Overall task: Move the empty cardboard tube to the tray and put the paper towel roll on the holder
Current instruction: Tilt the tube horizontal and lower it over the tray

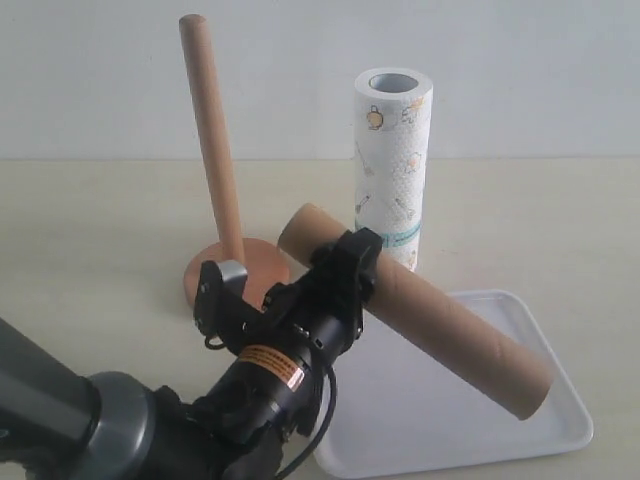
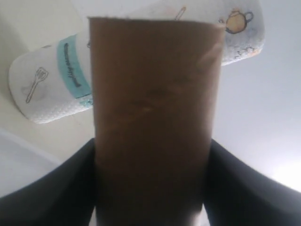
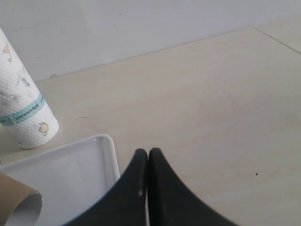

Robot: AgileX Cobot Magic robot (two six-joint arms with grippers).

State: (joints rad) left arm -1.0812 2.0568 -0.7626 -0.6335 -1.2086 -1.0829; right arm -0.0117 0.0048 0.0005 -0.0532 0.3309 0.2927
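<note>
- empty cardboard tube (image 1: 440, 325): brown cardboard, matt, slightly fibrous
- tray (image 1: 560, 400): white, glossy, smooth
- paper towel roll (image 1: 395, 170): white embossed paper, printed
- holder (image 1: 212, 140): orange-brown wood, smooth, matt
- table (image 1: 90, 230): pale, matt
- left gripper (image 1: 352, 258): black, matt

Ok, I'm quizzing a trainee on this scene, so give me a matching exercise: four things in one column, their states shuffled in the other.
1. cardboard tube
2. paper towel roll
3. holder
4. right claw

A. shut, holding nothing
B. upright on the table, off the tray
C. post bare, nothing on it
D. gripped slanting in the left claw, lower end over the tray

Pairs: 1-D, 2-B, 3-C, 4-A
</note>
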